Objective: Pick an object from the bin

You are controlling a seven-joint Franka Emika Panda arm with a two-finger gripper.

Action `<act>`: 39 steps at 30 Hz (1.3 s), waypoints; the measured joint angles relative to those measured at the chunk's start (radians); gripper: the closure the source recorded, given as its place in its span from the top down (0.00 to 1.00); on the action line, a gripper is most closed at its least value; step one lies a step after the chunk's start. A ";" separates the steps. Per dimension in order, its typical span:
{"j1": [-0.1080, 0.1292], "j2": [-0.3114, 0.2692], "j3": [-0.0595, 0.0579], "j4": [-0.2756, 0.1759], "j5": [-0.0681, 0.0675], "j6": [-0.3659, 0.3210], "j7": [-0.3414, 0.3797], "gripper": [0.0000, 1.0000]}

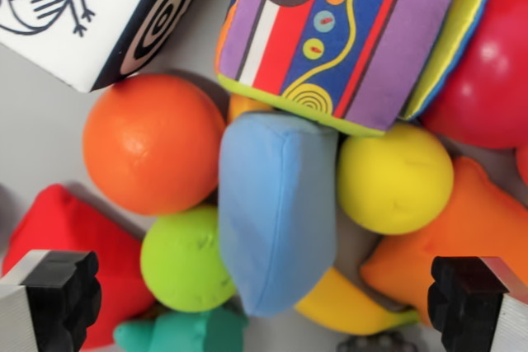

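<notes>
Wide-open, empty gripper (264, 307) above the crowded bin (33, 113).
The blue cushion (276, 212) lies between the fingers; the touching green ball (186, 260) and yellow ball (394, 179) could block them.

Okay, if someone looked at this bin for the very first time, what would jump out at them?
Probably the light blue soft block in the middle, ringed by an orange ball, a yellow ball and a green ball. Above it sits a purple patterned cube, with a black-and-white cube at top left.
</notes>
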 joint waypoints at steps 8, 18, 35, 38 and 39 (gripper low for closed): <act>0.000 0.083 0.001 -0.002 0.009 0.081 -0.007 1.00; 0.000 0.155 0.004 -0.001 0.019 0.152 -0.016 1.00; 0.000 0.171 0.004 0.000 0.022 0.169 -0.019 0.00; 0.000 0.171 0.004 0.000 0.022 0.169 -0.019 0.00; 0.000 0.171 0.004 0.000 0.022 0.169 -0.019 0.00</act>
